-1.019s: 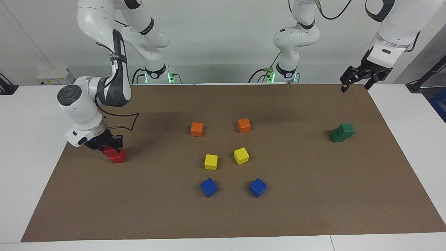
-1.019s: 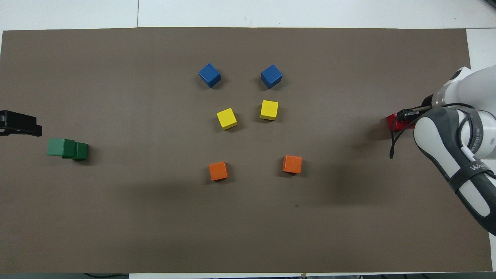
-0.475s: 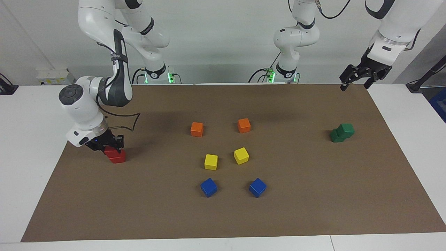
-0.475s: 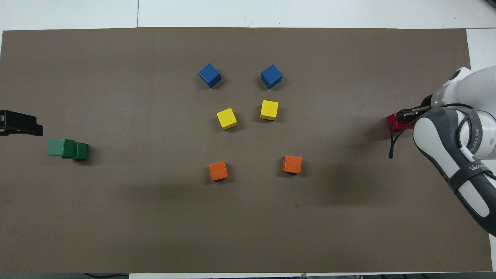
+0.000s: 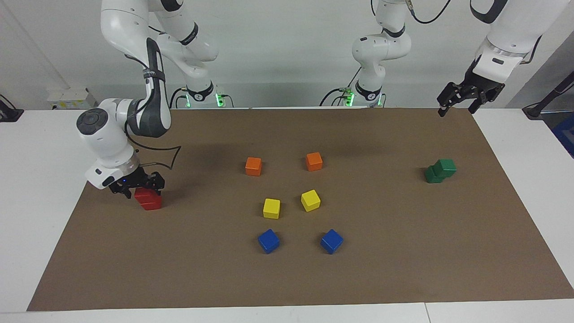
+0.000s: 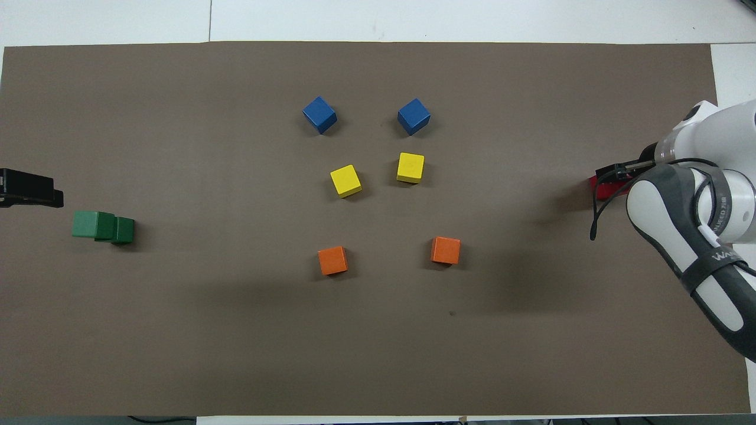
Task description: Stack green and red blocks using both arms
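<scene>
Now, brown mat (image 5: 403, 251) over table. Right gripper (image 5: 136, 185) low at red stack (image 5: 148, 198), right arm's end, fingers spread astride top cube. Left gripper (image 5: 462, 96) raised over mat's side edge, left arm's end, fingers spread, empty. Green stack (image 5: 441, 170) near it, top cube offset. Orange, yellow, blue cubes mid-mat.

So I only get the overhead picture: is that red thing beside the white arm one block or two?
Observer: Two red blocks, one stacked on the other.
Operator: Is the arm holding them?
Observer: No, the right gripper is open, down at the top one.
Operator: And the green ones?
Observer: The green blocks are stacked too, the upper one sitting off-centre.
</scene>
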Tool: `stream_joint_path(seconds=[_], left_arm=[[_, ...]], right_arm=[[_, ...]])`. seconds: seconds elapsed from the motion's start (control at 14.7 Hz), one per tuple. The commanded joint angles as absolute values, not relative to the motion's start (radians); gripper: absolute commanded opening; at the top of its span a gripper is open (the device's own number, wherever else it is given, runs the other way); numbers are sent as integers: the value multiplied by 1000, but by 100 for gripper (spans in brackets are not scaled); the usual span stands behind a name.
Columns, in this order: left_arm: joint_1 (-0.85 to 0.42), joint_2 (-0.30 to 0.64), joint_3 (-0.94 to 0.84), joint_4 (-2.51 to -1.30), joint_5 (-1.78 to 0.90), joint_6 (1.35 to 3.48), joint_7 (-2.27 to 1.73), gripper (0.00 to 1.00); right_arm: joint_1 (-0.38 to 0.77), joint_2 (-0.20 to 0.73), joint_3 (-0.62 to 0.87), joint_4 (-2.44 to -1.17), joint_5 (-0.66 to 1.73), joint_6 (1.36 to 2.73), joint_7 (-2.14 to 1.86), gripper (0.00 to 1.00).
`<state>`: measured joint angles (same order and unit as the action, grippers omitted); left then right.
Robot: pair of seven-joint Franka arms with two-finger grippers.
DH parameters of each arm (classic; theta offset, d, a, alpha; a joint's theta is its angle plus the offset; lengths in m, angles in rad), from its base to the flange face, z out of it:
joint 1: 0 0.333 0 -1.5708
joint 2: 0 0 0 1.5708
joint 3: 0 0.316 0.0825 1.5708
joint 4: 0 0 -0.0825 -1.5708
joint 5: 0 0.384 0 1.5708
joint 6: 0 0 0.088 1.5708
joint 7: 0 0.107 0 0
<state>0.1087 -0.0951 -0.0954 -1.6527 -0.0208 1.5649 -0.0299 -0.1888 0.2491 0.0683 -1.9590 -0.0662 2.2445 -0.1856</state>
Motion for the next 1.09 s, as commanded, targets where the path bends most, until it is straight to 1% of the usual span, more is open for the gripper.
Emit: stream_joint_path(seconds=[0.0,0.27,0.75,0.88,1.02], left_arm=[[101,-107,-89,-1663,-29,1589,-35,100],[101,-106,-89,-1661,-29,1594,-34,100],[100,-107,-87,-1660,-29,1592,-34,100],[97,-107,-87,-1660,-28,1594,-34,100],[95,-107,-87,-1660,-26,1597,-34,100]], right_arm=[[-198,212,78,-1947,-61,2176,-218,100],[-193,135,87,-1872,-72,2011,-219,100],[-179,-15,103,-1850,-58,1876,-215,100],[-179,-37,106,-1829,-54,1807,-203,100],[-179,-58,106,-1804,27,1746,-151,100]])
